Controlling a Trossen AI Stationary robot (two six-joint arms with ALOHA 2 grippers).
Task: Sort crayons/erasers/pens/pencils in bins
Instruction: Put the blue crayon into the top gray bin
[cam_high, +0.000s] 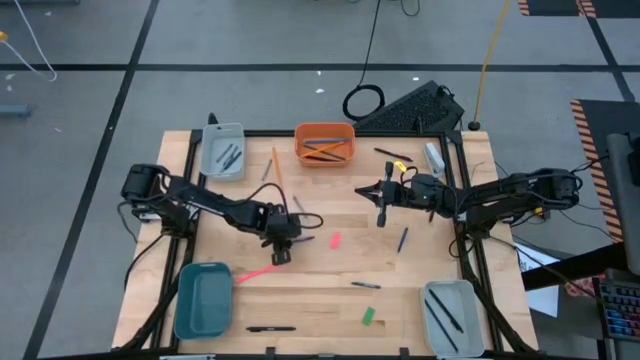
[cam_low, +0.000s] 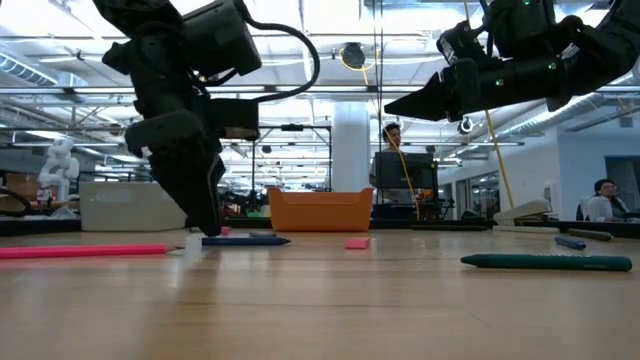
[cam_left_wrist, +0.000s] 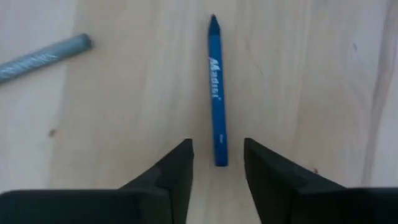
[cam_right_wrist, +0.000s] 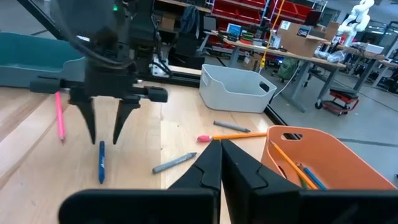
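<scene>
Left gripper (cam_left_wrist: 216, 163) spread open over a blue crayon (cam_left_wrist: 215, 93) on the tabletop (cam_left_wrist: 311, 74).

The crayon is a slim blue stick with a pointed tip and white lettering, lying flat, its blunt end between the fingertips without touching them; a grey crayon (cam_left_wrist: 43, 57) lies nearby. The left arm reaches in from the table's left edge, fingers pointing straight down. The right gripper (cam_high: 380, 205) hangs clenched and empty above the tabletop, near the orange bin (cam_high: 324, 143).

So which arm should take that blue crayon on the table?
Left. The left gripper hangs open just above the blue crayon, fingers either side of its end. The right gripper is raised and shut, farther from it across the table.
</scene>
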